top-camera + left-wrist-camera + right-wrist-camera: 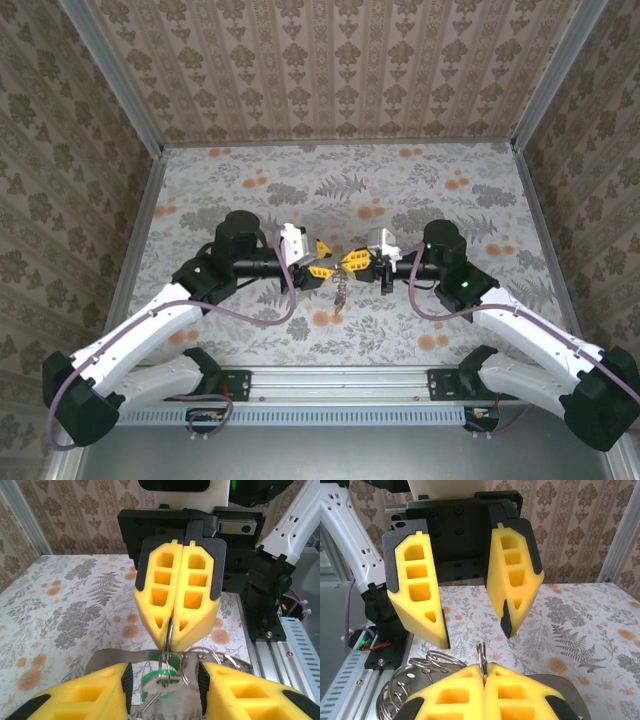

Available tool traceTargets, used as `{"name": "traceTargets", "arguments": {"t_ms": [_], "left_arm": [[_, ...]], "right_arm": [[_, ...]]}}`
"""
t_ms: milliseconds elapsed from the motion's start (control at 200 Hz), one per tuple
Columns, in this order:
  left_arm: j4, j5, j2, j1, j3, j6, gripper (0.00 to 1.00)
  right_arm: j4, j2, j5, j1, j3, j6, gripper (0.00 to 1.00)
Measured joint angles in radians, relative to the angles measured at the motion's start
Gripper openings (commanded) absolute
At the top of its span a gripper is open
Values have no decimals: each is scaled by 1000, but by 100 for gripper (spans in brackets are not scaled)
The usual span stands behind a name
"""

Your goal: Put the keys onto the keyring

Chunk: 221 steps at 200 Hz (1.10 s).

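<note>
Over the middle of the table my two grippers meet tip to tip. My right gripper (353,261) (172,641) (484,668) is shut on a thin metal split ring (169,630) (481,652). A green-headed key (150,682) hangs from that ring. It sits in the gap of my left gripper (324,258) (165,676) (476,636), whose pads stand apart on either side without touching it. More wire rings (220,662) (415,672), part of the keyring bunch, hang beside it. The bunch dangles below the grippers (341,292). A blue-headed key is hidden.
The floral tablecloth (430,200) lies under everything, with patterned walls on three sides. An aluminium rail (340,380) with the arm bases runs along the near edge. Purple cables (270,315) loop off both arms.
</note>
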<state>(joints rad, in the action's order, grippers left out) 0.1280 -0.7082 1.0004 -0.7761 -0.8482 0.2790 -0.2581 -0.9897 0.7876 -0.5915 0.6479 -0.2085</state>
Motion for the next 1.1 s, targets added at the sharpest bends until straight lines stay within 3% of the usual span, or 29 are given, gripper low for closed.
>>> {"name": "traceTargets", "arguments": {"t_ms": [280, 435, 540, 635, 925, 1035, 1105], "left_arm": [[5, 20, 40, -16, -12, -7, 11], [24, 26, 40, -16, -20, 7, 0], [35, 29, 39, -16, -22, 14, 0], [53, 32, 38, -16, -23, 30, 0], [254, 158, 35, -21, -106, 116, 0], [317, 167, 46, -21, -157, 145, 0], [346, 166, 65, -21, -183, 161, 0]], "right_arm": [[5, -16, -37, -23, 2, -18, 0], [4, -18, -48, -23, 2, -18, 0], [7, -19, -49, -24, 3, -21, 1], [59, -20, -55, -27, 20, -51, 21], [469, -24, -171, -29, 234, -349, 35], [558, -52, -195, -34, 286, -414, 44], [578, -74, -213, -43, 291, -425, 44]]}}
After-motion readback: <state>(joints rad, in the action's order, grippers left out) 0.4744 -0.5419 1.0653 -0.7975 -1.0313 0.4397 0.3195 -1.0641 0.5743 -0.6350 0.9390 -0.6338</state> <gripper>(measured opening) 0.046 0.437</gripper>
